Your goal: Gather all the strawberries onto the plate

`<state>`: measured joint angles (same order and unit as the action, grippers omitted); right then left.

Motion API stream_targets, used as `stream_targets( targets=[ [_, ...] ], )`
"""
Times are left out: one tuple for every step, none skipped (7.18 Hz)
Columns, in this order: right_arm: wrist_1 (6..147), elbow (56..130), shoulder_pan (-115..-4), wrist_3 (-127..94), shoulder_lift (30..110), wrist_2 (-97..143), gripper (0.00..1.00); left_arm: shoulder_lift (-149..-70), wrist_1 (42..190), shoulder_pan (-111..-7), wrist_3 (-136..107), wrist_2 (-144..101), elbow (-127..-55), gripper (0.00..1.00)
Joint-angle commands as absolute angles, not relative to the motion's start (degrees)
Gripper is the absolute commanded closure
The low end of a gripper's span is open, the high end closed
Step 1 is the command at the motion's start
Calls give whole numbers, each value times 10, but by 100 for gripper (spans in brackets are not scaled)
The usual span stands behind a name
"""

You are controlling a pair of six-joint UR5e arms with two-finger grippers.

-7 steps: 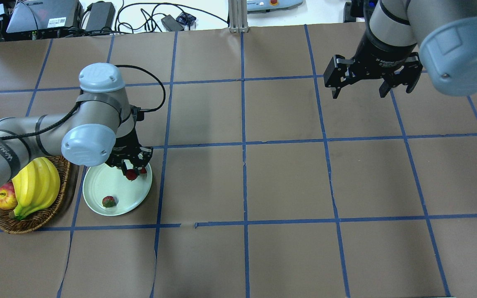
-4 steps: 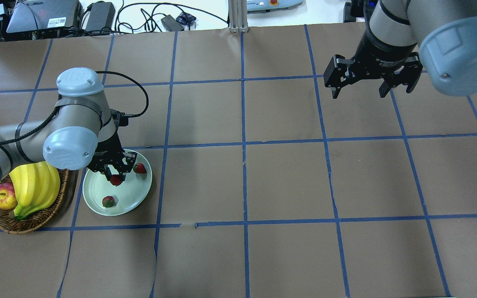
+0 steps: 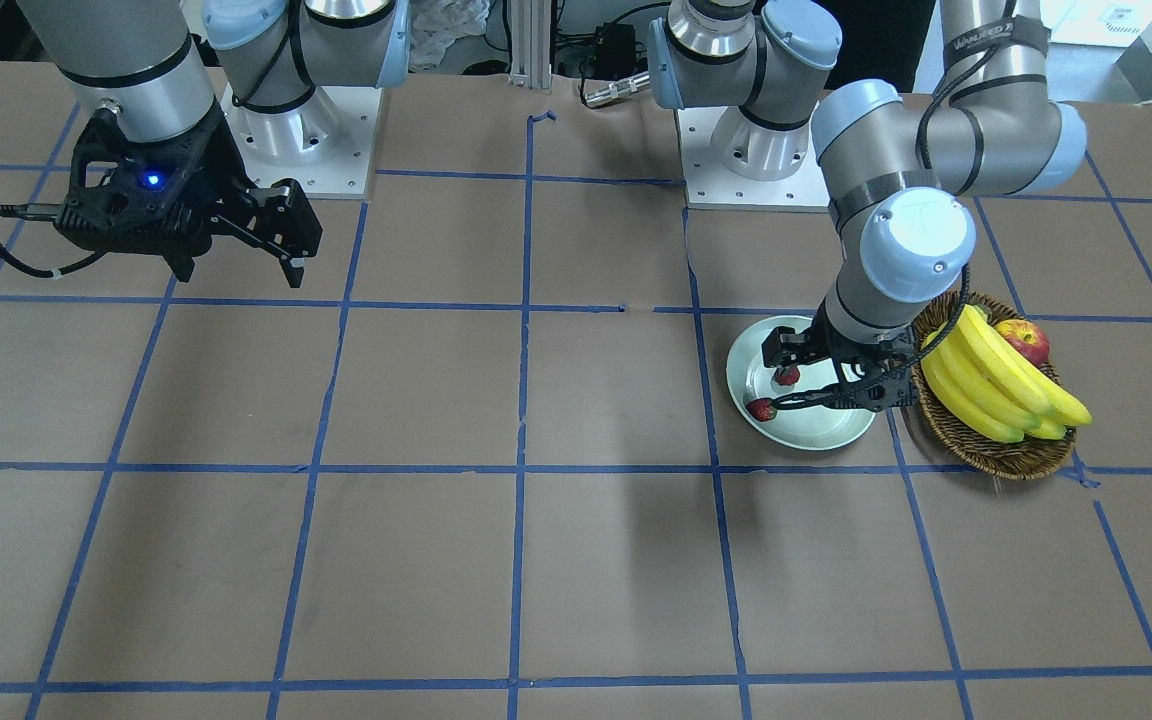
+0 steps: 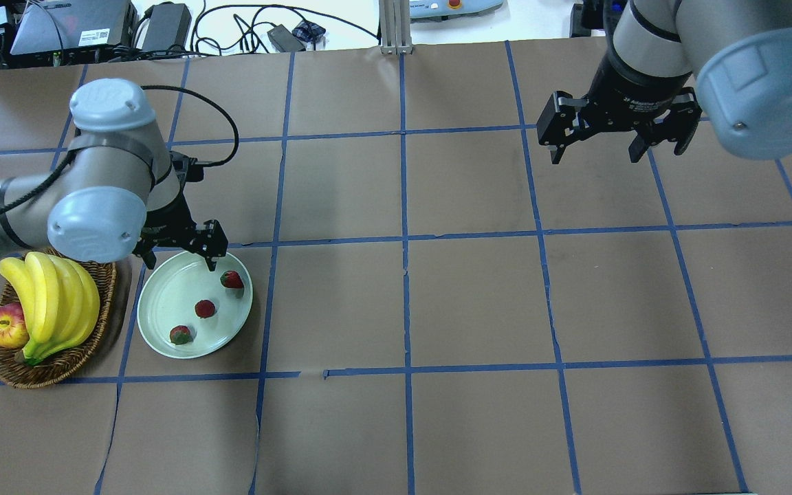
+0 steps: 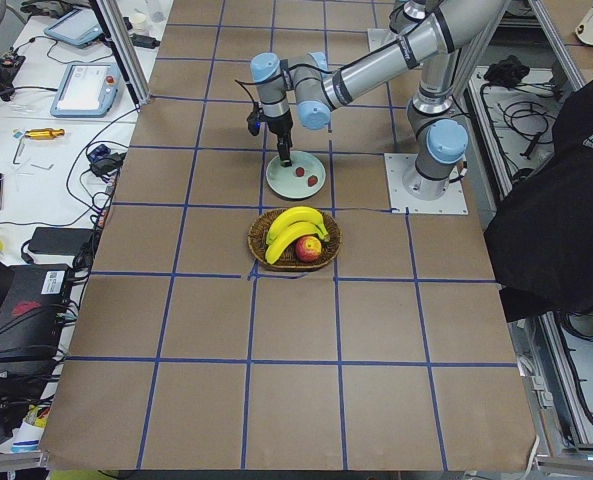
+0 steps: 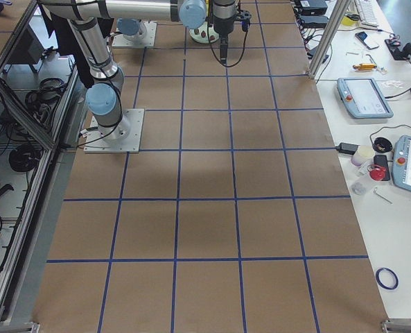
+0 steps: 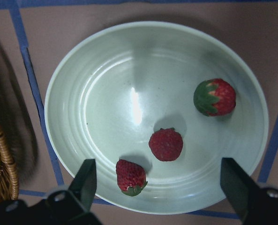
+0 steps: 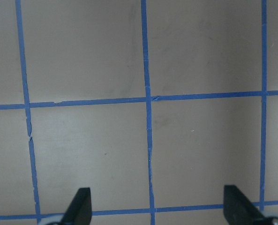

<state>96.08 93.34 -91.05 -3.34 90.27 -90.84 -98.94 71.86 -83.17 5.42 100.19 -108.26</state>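
Mint-green and glossy, the plate [image 4: 162, 302] sits on the brown paper table [image 4: 478, 302] on your robot's left side, just beside the wicker basket [image 4: 59, 364] that holds the bananas [image 4: 52, 302] and an apple [image 4: 5, 326]. You have all three strawberries [image 7: 166, 144] lying inside the plate, none of them touching. The first strawberry [image 4: 232, 279] is close to the far right rim, and your left wrist view shows its green cap. The second strawberry [image 4: 205, 309] is near the middle, and the third strawberry [image 4: 179, 335] lies toward the near rim. Your left gripper [image 4: 179, 251] hovers above the plate's far edge, its jaws spread wide with nothing between them. In its wrist view the two dark fingers [image 7: 85, 180] frame the lower corners and the whole plate shows between them. Your right gripper [image 4: 595, 155] hangs over the far right part of the table, well apart from the plate. Its jaws are also spread and empty, and its wrist view shows only brown paper crossed by blue tape lines [image 8: 147, 140].
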Motion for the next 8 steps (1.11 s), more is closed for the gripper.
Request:
stream_targets(
  targets=[
    [961,933,-911,-33,903,-907,0,-959,848,-836,47,995,-944,0],
    [961,934,-911,-34,904,-907,0,-955,862,-853,38,957,-906,0],
    [962,934,-911,-34,904,-905,0,-945,860,-902,12,947,-892,0],
    [961,935,-911,-33,903,-906,0,-947,858,-953,4,950,-882,0],
    [960,935,-911,-34,904,-905,0,-944,860,-965,-24,943,-875,0],
    [959,935,-911,-34,904,-905,0,-937,862,-965,-27,941,-875,0],
    [962,934,-911,-33,903,-906,0,-934,853,-962,-46,936,-882,0],
    [962,933,-911,-33,904,-908,0,-933,846,-949,-55,909,-883,0]
  ],
)
